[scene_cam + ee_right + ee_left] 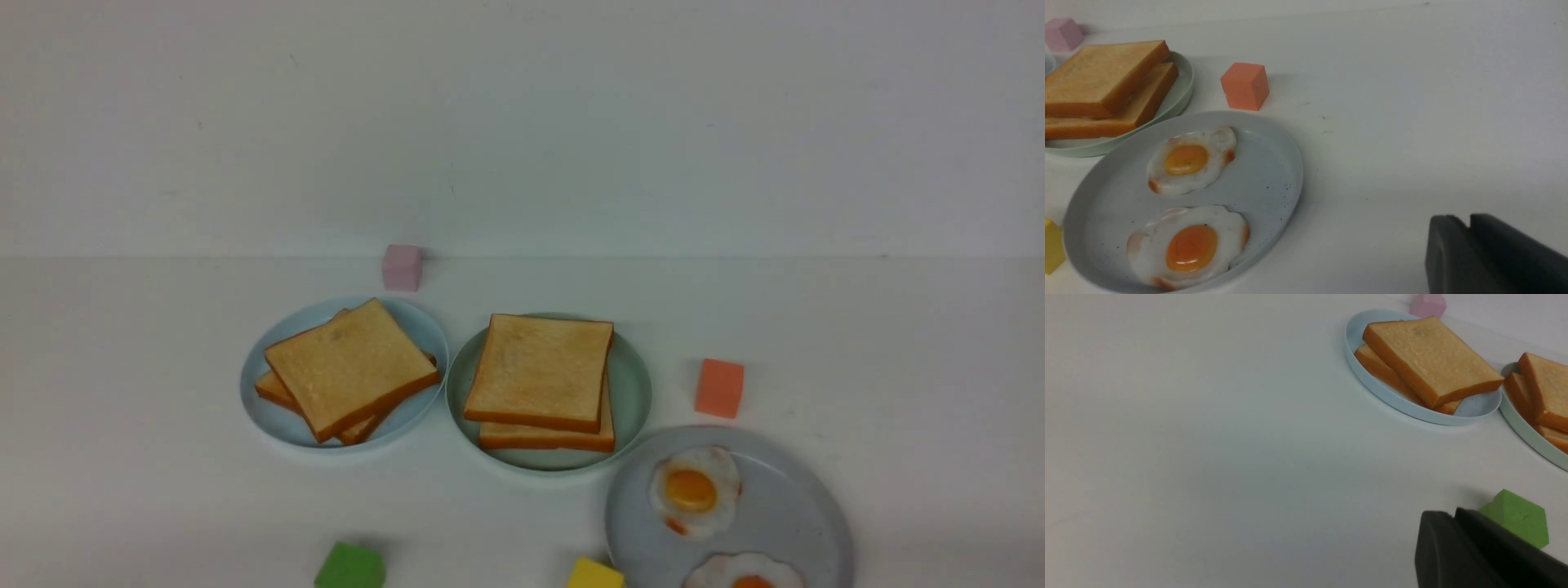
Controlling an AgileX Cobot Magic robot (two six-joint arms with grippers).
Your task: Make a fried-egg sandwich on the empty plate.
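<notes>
The mint-green plate (633, 392) sits mid-table and holds two stacked toast slices (543, 371). No egg shows between them in any view. Two fried eggs (694, 490) (747, 576) lie on the larger grey plate (784, 506) at the front right. Neither arm appears in the front view. In the left wrist view my left gripper (1455, 514) hovers over bare table beside a green cube (1519, 516), its jaws together and empty. In the right wrist view my right gripper (1468, 220) is off to the side of the grey plate (1286, 163), jaws slightly apart and holding nothing.
A pale-blue plate (269, 416) left of the mint one carries two more toast slices (351, 363). Foam cubes lie around: pink (402, 267) at the back, orange (719, 388) right of the mint plate, green (351, 566) and yellow (594, 574) at the front edge.
</notes>
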